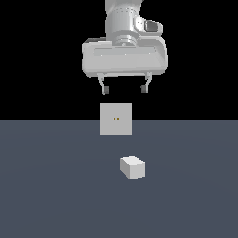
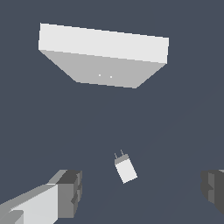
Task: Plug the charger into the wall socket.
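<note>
Gripper: the gripper [image 1: 124, 88] hangs high above the floor, its two fingers spread wide apart and nothing between them. It is released and holds no object.

Charger: the charger [image 1: 132, 167] lies on the dark floor [image 1: 46, 186], free and untouched, nearer to the exterior camera than the socket and a little toward the exterior view's right of it. In the wrist view the charger [image 2: 126, 169] shows two thin prongs at one end, and this end is turned roughly toward the socket (the exact angle I cannot tell).

Wall socket: the wall socket [image 1: 116, 119] hangs upright above the floor, behind the charger, with two tiny orange dots at its centre. In the wrist view the wall socket [image 2: 105, 54] is seen as a flat slab, well apart from the charger.

Fingers: in the wrist view one finger [image 2: 70, 192] appears at each side of the picture, and the charger lies between them but far below.

Done so far: nothing that the pictures show; the charger is not grasped and not plugged.

Left to do: I judge that all steps remain, namely to descend over the charger, to close on it, to lift it, to align the prongs with the orange dots, and to push it in.

Risk: the charger sits slightly turned, so the fingers may need to match its sides.
</note>
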`<move>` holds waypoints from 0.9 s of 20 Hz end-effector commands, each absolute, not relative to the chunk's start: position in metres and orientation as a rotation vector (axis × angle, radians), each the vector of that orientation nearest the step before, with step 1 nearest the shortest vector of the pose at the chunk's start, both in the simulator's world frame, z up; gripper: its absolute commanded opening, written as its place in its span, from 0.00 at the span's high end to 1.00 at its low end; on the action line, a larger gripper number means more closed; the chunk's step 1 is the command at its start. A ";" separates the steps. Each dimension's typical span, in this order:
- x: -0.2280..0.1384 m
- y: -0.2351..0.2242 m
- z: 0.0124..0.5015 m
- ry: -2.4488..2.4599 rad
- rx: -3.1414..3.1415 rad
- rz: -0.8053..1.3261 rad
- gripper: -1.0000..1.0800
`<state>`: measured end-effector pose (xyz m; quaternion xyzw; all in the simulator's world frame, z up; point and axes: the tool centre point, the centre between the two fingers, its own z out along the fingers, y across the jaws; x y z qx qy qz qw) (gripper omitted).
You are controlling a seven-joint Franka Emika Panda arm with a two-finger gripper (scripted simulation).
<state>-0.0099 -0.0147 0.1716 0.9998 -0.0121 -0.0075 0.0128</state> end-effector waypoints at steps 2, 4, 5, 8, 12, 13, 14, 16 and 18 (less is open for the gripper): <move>-0.010 -0.015 0.171 -0.038 3.116 -0.023 0.04; -0.011 -0.015 0.171 -0.033 3.116 -0.020 0.04; -0.011 -0.015 0.170 -0.029 3.117 -0.017 0.04; -0.014 -0.015 0.168 -0.009 3.119 -0.004 0.04; -0.019 -0.014 0.161 0.032 3.123 0.023 0.04; -0.021 -0.014 0.160 0.046 3.124 0.032 0.04; -0.023 -0.014 0.157 0.060 3.126 0.042 0.04; -0.027 -0.015 0.153 0.093 3.128 0.064 0.04; -0.032 -0.015 0.147 0.131 3.130 0.089 0.04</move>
